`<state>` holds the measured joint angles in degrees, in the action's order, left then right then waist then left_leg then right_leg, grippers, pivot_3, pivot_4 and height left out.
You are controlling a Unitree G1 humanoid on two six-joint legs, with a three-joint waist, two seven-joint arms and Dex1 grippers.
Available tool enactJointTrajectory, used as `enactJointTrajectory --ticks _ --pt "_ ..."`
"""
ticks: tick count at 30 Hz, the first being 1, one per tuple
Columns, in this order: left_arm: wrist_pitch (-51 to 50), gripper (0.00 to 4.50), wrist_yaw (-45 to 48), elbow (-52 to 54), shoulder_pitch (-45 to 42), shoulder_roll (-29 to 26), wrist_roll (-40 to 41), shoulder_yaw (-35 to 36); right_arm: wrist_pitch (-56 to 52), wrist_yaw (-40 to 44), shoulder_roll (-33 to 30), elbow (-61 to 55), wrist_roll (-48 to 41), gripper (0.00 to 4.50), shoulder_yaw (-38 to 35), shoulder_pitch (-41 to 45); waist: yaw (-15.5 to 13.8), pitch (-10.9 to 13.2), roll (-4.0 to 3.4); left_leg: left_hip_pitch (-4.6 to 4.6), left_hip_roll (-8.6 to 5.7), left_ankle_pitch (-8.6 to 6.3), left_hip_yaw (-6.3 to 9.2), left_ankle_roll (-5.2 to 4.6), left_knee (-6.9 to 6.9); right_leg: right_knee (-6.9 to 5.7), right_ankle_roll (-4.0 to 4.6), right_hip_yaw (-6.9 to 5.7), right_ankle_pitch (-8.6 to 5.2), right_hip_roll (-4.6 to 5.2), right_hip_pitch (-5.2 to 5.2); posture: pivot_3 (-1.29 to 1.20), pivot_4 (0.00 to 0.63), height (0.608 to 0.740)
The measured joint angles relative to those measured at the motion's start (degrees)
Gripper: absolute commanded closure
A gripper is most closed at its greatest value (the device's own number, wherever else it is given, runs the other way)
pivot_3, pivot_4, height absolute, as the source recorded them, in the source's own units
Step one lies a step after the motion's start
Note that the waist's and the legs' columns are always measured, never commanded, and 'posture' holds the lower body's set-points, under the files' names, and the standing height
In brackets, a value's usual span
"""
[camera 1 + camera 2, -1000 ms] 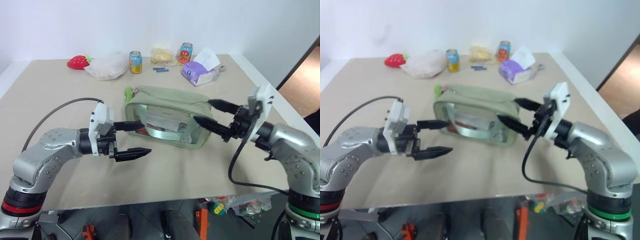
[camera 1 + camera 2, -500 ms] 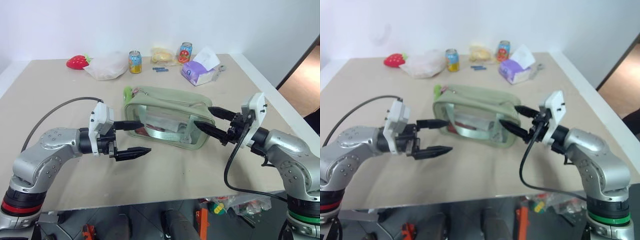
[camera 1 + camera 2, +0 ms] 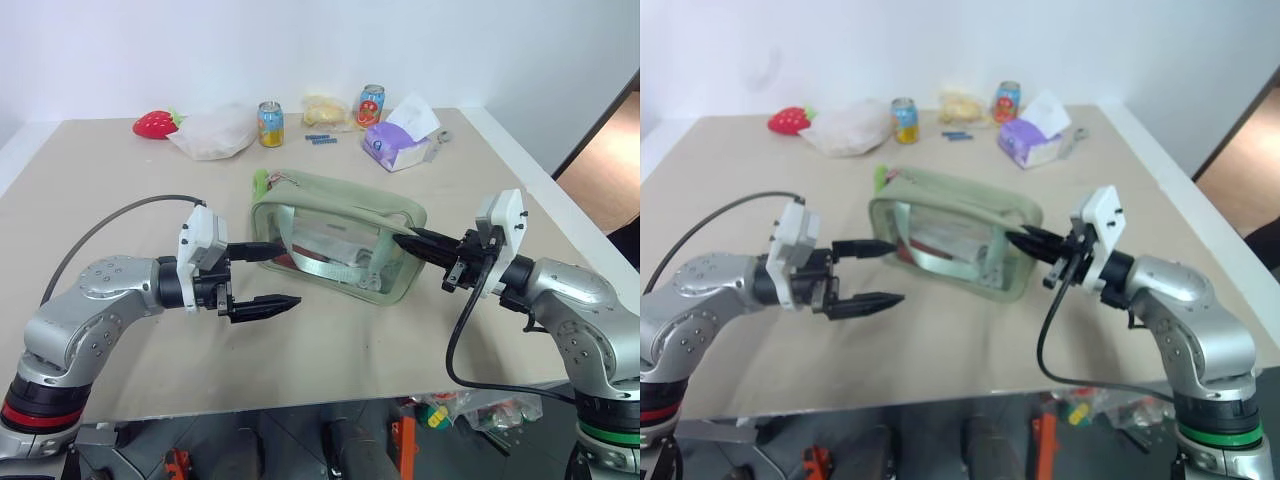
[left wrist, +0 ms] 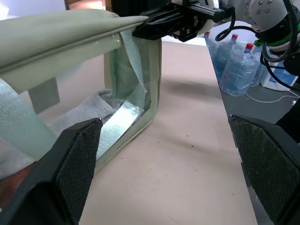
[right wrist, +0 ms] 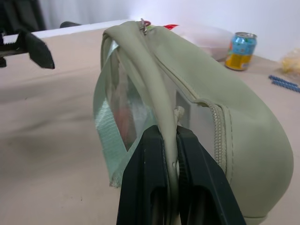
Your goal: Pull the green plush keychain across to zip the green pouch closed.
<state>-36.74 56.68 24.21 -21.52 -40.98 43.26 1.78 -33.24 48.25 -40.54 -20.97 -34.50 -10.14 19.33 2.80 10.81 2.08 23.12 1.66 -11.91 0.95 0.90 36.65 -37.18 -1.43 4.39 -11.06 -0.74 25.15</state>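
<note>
Two grippers flank the green pouch (image 3: 335, 245): your left gripper (image 3: 258, 276), jaws spread, has the green plush keychain (image 3: 259, 183) at its twelve o'clock; the zipper runs toward three o'clock, where your right gripper (image 3: 412, 241) pinches the pouch's edge.

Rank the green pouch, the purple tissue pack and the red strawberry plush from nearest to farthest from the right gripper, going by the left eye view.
1. green pouch: pinched at its near end by the right gripper.
2. purple tissue pack: far side, right.
3. red strawberry plush: far left corner.
</note>
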Motion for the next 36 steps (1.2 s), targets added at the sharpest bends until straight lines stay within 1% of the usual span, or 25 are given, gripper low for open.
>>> enactJointTrajectory --ticks 6,12,16,20,24,27,29,31,34,36 --pt "0.0 0.0 0.0 0.0 0.1 0.0 -0.5 0.0 6.4 11.1 -2.1 7.9 1.0 4.48 3.4 6.1 0.1 0.0 0.0 -0.03 0.01 0.0 -0.01 0.0 0.0 0.0 0.0 -0.02 0.01 -0.01 0.0 0.0 0.15 0.74" --pt "0.0 0.0 -0.1 0.1 1.0 -0.2 -0.4 0.3 14.3 21.9 -3.6 21.4 4.3 4.48 6.0 13.7 0.0 0.0 0.0 0.01 0.0 -0.01 -0.03 -0.01 -0.01 0.01 0.0 0.0 0.0 0.0 0.01 0.0 0.15 0.74" --pt "0.0 0.0 -0.1 0.4 1.8 -0.6 -0.4 0.4 18.0 25.7 -3.9 28.2 6.7 4.48 6.5 17.6 0.0 0.0 0.0 0.01 0.0 -0.01 -0.01 -0.01 -0.03 0.01 0.0 -0.01 0.0 0.0 0.01 0.0 0.15 0.74" --pt "0.0 0.0 -0.3 1.2 2.4 -0.7 -0.4 0.7 21.2 28.7 -3.9 30.7 7.6 4.48 7.2 17.8 0.0 0.0 0.0 0.01 0.01 -0.01 0.03 -0.01 -0.03 0.0 -0.1 -0.05 0.06 0.0 -0.01 0.0 0.15 0.74" --pt "-0.6 0.0 -1.5 1.4 2.5 -0.7 0.2 1.3 23.2 28.9 -3.1 31.4 8.8 4.48 7.6 17.8 0.2 0.0 0.0 -0.08 0.04 0.0 0.02 -0.01 -0.03 -0.03 -0.04 -0.04 0.07 -0.03 -0.01 0.0 0.15 0.74" --pt "-3.5 0.0 -6.0 0.6 1.5 0.4 3.8 5.2 23.9 27.7 -2.7 31.3 9.8 4.48 7.6 17.6 0.2 0.0 0.0 -0.11 0.09 0.01 0.04 -0.02 0.0 -0.08 0.01 -0.05 0.09 -0.07 -0.02 0.0 0.15 0.74" --pt "-5.2 0.0 -9.7 -1.6 -0.2 0.7 5.9 9.4 23.6 26.4 -2.3 30.5 10.0 4.48 7.6 16.9 0.2 0.0 0.0 -0.17 0.09 0.04 0.04 -0.07 0.0 -0.09 0.04 -0.05 0.12 -0.1 -0.04 0.0 0.15 0.74" --pt "-5.9 0.0 -12.4 -4.0 -0.7 0.7 6.2 12.3 23.3 25.5 -2.1 29.6 10.1 4.48 7.6 16.0 0.5 0.0 -0.01 -0.29 0.1 0.04 0.03 -0.07 -0.01 -0.1 0.05 -0.04 0.12 -0.1 -0.13 0.0 0.15 0.74" --pt "-6.2 0.0 -15.6 -8.5 -0.6 1.3 6.1 15.0 23.2 23.9 -1.9 28.3 10.2 4.48 7.5 14.8 0.6 0.0 -0.01 -0.35 0.1 0.04 0.01 -0.07 -0.02 -0.1 0.06 -0.04 0.12 -0.1 -0.18 0.0 0.15 0.74" --pt "-5.3 0.0 -16.2 -11.1 -0.6 1.5 4.6 15.1 23.0 23.4 -1.9 27.5 10.3 4.48 7.5 14.5 0.7 0.0 -0.01 -0.36 0.09 0.05 0.01 -0.07 -0.02 -0.1 0.06 -0.03 0.12 -0.1 -0.18 0.0 0.15 0.74"
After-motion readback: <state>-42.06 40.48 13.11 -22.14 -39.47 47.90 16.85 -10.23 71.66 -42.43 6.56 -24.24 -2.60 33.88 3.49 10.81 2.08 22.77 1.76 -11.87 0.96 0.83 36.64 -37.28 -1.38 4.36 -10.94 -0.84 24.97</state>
